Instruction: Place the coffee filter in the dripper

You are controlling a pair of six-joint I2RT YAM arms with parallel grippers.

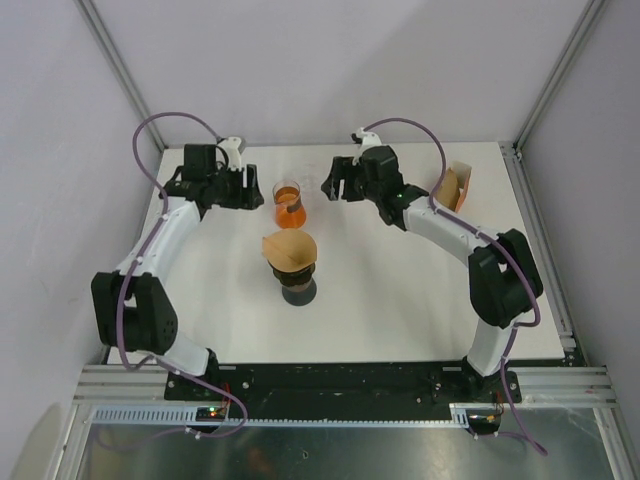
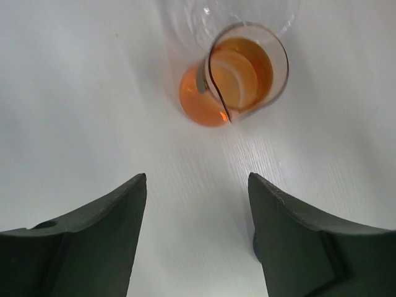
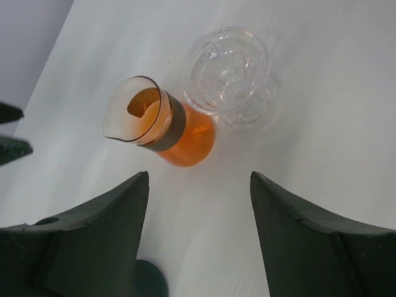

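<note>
A brown paper coffee filter (image 1: 289,246) sits cone-like on top of a dark round object (image 1: 298,291) in the middle of the table. A clear glass dripper (image 3: 228,73) stands on the table right beside a glass carafe of orange liquid (image 3: 162,129); its edge also shows in the left wrist view (image 2: 229,11) behind the carafe (image 2: 234,73). My left gripper (image 2: 197,185) is open and empty, just left of the carafe (image 1: 288,203). My right gripper (image 3: 199,182) is open and empty, just right of it. Both hover over bare table.
A wooden holder with more brown filters (image 1: 455,186) stands at the table's right back edge. The dark round object shows low in both wrist views (image 3: 147,279) (image 2: 255,246). Grey walls close the cell at left, back and right.
</note>
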